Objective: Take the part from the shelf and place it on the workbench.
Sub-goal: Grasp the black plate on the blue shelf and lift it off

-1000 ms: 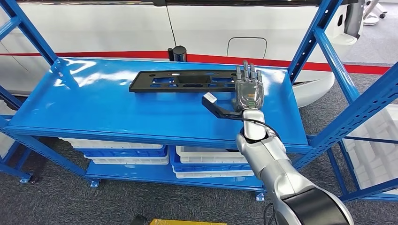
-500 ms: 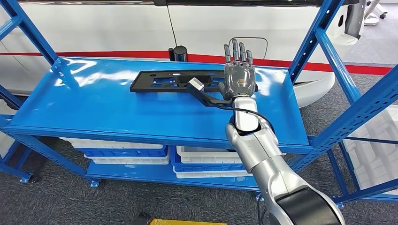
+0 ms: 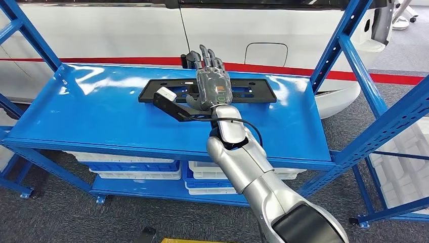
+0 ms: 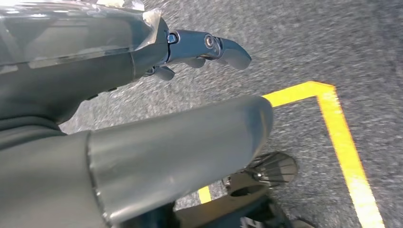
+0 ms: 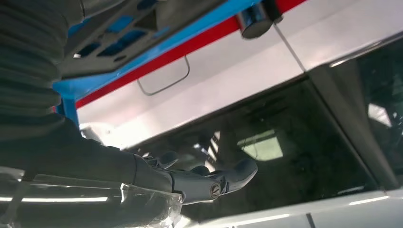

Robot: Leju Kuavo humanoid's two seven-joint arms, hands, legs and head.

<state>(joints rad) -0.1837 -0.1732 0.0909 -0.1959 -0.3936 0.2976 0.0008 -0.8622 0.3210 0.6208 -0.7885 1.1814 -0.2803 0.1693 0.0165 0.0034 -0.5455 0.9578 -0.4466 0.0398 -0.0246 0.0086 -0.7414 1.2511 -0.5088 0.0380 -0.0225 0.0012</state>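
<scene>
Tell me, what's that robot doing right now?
Right robot hand open, fingers spread over the black part. Part flat on blue shelf, not gripped. Left robot hand holds nothing. Nothing blocking.

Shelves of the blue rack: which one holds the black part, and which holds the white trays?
The top shelf carries the black part, under the right hand. The lower shelf holds stacked white trays.

Head view: high on the robot, facing forward and down onto the blue shelf [image 3: 101, 109], white car [image 3: 126, 30] at 12 o'clock. Right wrist view: close behind the right hand [image 5: 190, 183], sharing shelf edge and car. Left wrist view: close behind the left hand [image 4: 142, 95], facing floor [image 4: 304, 42].
</scene>
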